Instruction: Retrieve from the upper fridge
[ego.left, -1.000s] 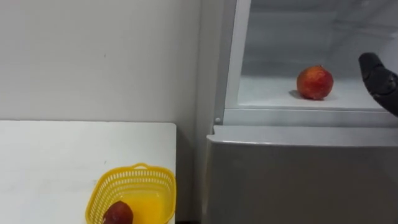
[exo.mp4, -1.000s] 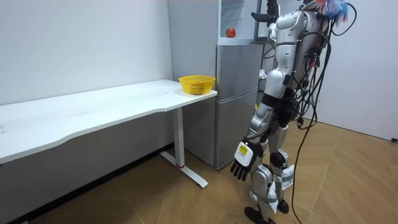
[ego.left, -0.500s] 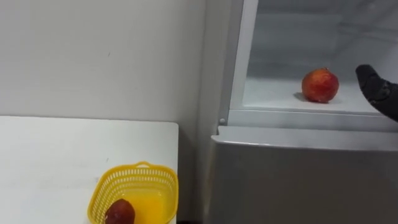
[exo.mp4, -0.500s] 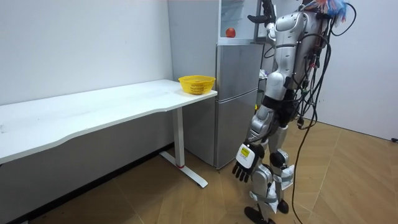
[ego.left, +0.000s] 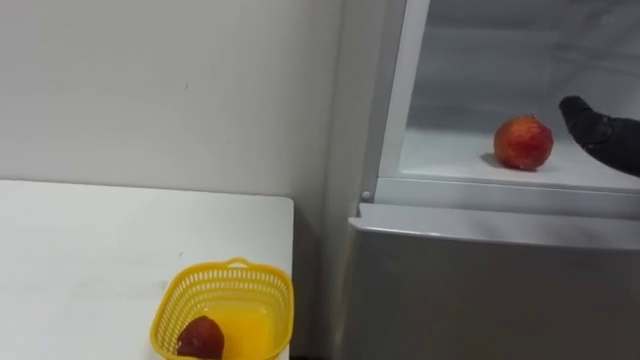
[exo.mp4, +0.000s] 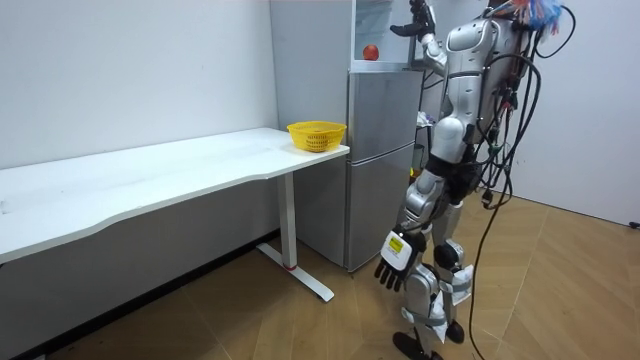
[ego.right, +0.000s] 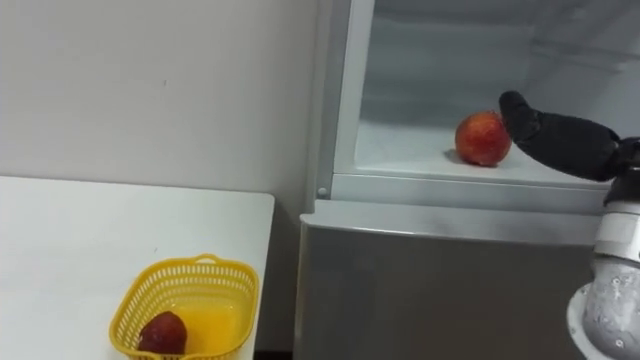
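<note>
- Here, the right hand (ego.right: 558, 140) reaches into the open upper compartment of the fridge (ego.right: 430, 285), fingers stretched out and grasping nothing.
- Its fingertips (ego.right: 514, 108) are just right of the red-orange fruit (ego.right: 481, 138), which sits on the compartment's white shelf (ego.right: 395, 150).
- The left hand (exo.mp4: 392, 264) hangs low at the standing robot's side, fingers relaxed and empty.
- Left of the fridge, on the near right corner of the white tabletop (ego.right: 90, 230), stands a yellow basket (ego.right: 214, 263) with a dark red fruit (ego.right: 162, 333) inside.
</note>
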